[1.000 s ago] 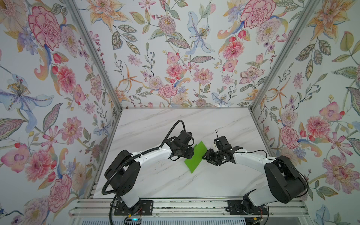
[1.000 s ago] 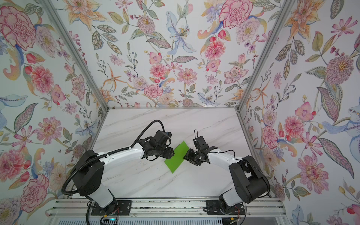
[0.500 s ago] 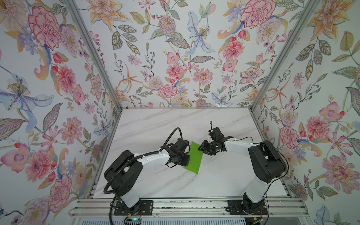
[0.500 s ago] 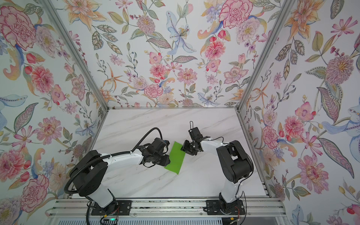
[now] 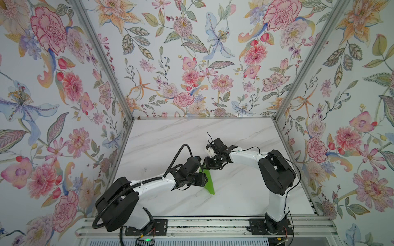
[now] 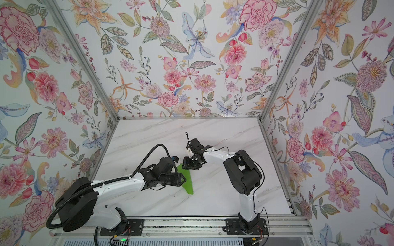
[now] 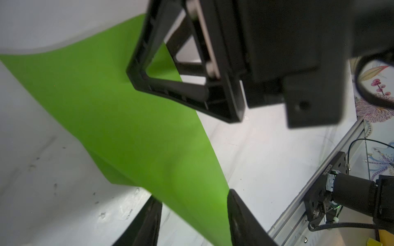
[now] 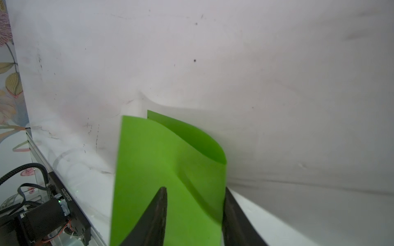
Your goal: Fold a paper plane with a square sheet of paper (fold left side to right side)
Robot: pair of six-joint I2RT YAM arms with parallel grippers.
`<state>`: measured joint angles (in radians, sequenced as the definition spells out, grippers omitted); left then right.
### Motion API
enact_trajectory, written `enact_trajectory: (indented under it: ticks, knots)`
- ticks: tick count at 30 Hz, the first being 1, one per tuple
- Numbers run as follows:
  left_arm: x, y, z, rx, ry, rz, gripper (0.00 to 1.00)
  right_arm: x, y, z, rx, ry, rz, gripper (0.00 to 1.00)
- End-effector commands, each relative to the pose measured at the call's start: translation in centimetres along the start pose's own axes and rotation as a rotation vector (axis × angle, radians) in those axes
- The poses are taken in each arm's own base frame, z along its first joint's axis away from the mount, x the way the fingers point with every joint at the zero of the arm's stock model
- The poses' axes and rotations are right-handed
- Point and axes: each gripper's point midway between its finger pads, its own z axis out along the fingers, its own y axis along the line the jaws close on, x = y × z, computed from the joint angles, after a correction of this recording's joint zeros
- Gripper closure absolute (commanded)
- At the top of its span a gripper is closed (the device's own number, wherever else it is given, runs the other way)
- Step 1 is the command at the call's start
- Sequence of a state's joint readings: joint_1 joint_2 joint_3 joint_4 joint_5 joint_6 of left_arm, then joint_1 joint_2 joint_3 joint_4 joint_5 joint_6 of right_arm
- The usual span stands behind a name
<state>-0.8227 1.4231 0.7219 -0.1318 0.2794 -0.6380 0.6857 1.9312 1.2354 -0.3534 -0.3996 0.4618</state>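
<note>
The square sheet of paper [image 5: 210, 183] [image 6: 189, 187] is bright green and shows as a narrow strip on the marble table in both top views, partly hidden under the two grippers. In the right wrist view the square sheet of paper [image 8: 162, 153] is bent over on itself in a loose curl, its two layers apart at the far end. My left gripper [image 5: 204, 179] [image 7: 191, 194] is open, and the sheet [image 7: 132, 119] runs between its fingers, against one of them. My right gripper [image 5: 208, 166] [image 8: 195, 189] is open over the sheet's other end.
The right gripper's black body [image 7: 245, 64] hangs close above the sheet, right beside the left gripper. An aluminium rail [image 5: 202, 225] runs along the table's front edge with both arm bases on it. Floral walls [image 5: 191, 64] close in the other three sides.
The sheet went from a wide flat shape to a narrow, folded-over strip. The left gripper's jaws stayed part open, only slightly wider. Both grippers have drawn together over the sheet.
</note>
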Motion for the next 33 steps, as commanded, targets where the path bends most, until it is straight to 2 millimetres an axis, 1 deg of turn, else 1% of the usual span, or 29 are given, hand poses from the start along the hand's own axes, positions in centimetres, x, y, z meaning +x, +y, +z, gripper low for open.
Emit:
enact_trajectory:
  ticks: [1, 4, 7, 10, 12, 16, 18, 20, 23, 25, 29, 33]
  knots:
    - [-0.5, 2.2, -0.4, -0.048, -0.035, -0.047, 0.49, 0.4, 0.8, -1.6, 0.016, -0.014, -0.083, 0.57]
    - [-0.8, 3.1, -0.4, -0.051, -0.035, -0.061, 0.52, 0.5, 0.9, -2.8, 0.040, -0.047, -0.099, 0.56]
    - [-1.1, 3.3, -0.3, -0.045, -0.031, -0.062, 0.59, 0.6, 0.9, -4.1, 0.063, -0.080, -0.107, 0.56]
    - [-1.1, 3.6, -0.1, -0.047, -0.021, -0.064, 0.65, 1.2, 1.1, -5.5, 0.086, -0.110, -0.138, 0.55]
    - [-0.8, 3.8, 0.0, -0.049, -0.009, -0.067, 0.68, 1.8, 1.5, -6.3, 0.102, -0.135, -0.187, 0.55]
    - [-0.5, 4.1, 0.3, -0.050, 0.004, -0.075, 0.75, 3.8, 3.8, -7.7, 0.098, -0.193, -0.375, 0.54]
    - [-0.6, 4.1, 0.2, -0.051, 0.002, -0.079, 0.79, 4.7, 4.4, -8.1, 0.108, -0.215, -0.436, 0.54]
    - [-0.7, 4.1, 0.2, -0.048, 0.000, -0.084, 0.82, 6.0, 5.3, -8.2, 0.095, -0.210, -0.521, 0.53]
    - [-0.9, 4.0, 0.1, -0.043, -0.005, -0.090, 0.84, 8.7, 6.4, -7.6, 0.142, -0.240, -0.735, 0.52]
    - [-1.0, 4.1, 0.1, -0.044, -0.005, -0.095, 0.86, 10.2, 7.0, -7.2, 0.160, -0.257, -0.842, 0.51]
    - [-0.9, 4.1, 0.1, -0.042, -0.001, -0.105, 0.87, 11.9, 7.6, -6.2, 0.190, -0.283, -0.933, 0.49]
    - [-1.0, 3.9, 0.1, -0.035, -0.002, -0.106, 0.87, 13.1, 8.6, -4.6, 0.210, -0.299, -1.024, 0.48]
